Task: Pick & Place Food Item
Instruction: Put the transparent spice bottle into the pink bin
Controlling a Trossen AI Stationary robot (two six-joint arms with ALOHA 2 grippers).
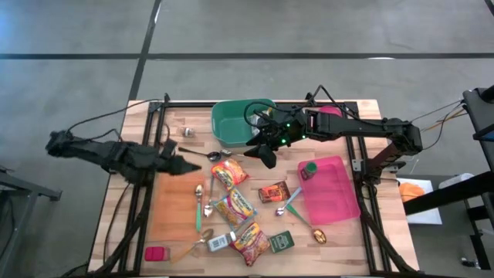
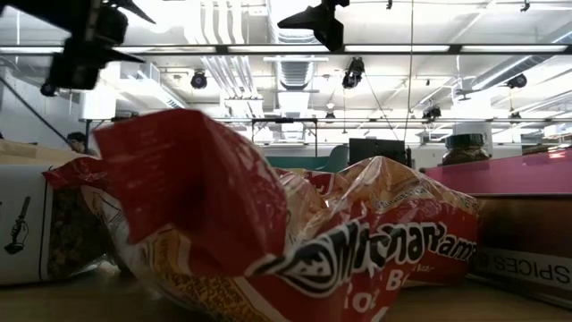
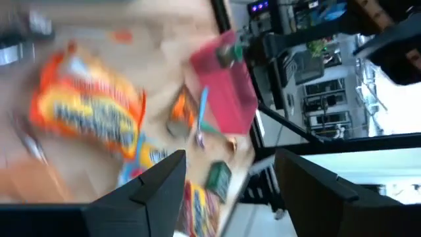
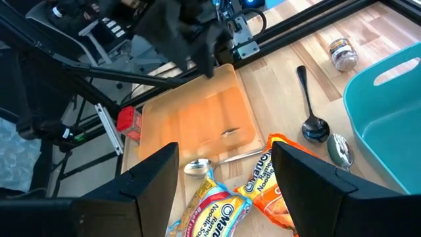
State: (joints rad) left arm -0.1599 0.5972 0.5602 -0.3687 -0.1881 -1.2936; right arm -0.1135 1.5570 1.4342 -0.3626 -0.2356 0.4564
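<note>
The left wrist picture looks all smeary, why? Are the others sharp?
Left wrist view: motion blur smears the noodle packet and pink tray. Right wrist view: sharp, spoon crisp. Low view: the close packet is soft, ceiling lights glare. High view: evenly lit, clear.

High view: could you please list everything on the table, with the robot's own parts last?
Ramen packets: three, one orange-red, one yellow and blue, one red, table centre.
Bin: one, green, top edge, centre.
Tray: one, pink, right side, holding a green-lidded jar.
Board: one, orange, left side.
Spoons: several, mixed colours, scattered around the packets.
Small box: one, red, lower-left corner.
Green packet: one, lower edge.
Left gripper: open, empty, above the board's upper edge.
Right gripper: open, empty, beside the bin.
</note>
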